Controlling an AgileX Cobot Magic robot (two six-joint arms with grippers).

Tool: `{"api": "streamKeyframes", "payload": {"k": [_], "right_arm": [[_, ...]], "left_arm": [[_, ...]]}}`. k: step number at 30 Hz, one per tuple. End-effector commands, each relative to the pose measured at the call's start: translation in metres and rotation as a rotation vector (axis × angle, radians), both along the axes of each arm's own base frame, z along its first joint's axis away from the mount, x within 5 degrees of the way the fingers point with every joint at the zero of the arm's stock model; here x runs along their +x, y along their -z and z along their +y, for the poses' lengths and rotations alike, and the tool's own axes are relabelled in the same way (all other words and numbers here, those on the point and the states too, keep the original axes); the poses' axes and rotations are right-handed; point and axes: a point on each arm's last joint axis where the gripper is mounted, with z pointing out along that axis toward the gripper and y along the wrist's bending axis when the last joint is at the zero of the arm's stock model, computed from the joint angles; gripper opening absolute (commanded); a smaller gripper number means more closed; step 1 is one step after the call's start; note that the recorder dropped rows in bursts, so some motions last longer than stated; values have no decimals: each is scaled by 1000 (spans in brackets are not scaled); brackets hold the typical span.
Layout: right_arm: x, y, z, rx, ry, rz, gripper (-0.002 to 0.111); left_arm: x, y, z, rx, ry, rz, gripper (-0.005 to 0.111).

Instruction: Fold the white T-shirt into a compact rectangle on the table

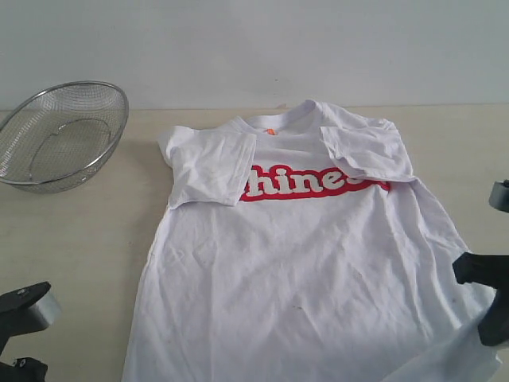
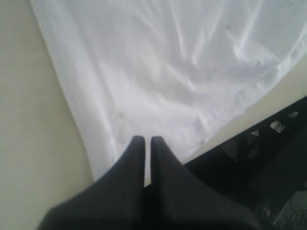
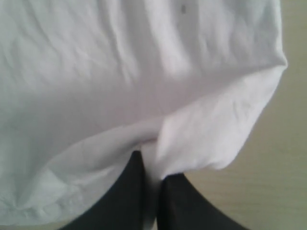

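The shirt lay chest-up on the table, sleeves folded in. My right gripper pinched a hem corner, cloth bunched up, ready, I judged, to carry it collarward. My left gripper was pressed together over the other corner; whether it caught cloth, I couldn't tell.

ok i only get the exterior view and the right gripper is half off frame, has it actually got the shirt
Observer: Yes. In the right wrist view the right gripper is shut on the white T-shirt, with hem cloth pinched between its fingers.
Operator: and the left one
Observer: The left gripper is shut too, with its tips over the shirt's bottom corner. I cannot tell whether any cloth is caught.
Operator: shirt flat there
Observer: Yes, around those tips it lies flat on the table.
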Motion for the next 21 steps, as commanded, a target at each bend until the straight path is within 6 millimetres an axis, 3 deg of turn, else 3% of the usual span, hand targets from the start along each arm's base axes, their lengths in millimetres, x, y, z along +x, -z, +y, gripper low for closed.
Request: {"api": "streamKeyframes", "payload": {"k": [1, 14, 21], "right_arm": [[8, -8, -1, -1, 7, -60, 0], [32, -20, -7, -21, 141, -248, 0], [38, -7, -8, -20, 144, -206, 0]], "left_arm": [[-4, 1, 0, -12, -10, 25, 4], [-9, 10, 6, 0, -66, 40, 4], [-8, 11, 7, 5, -74, 32, 4]]}}
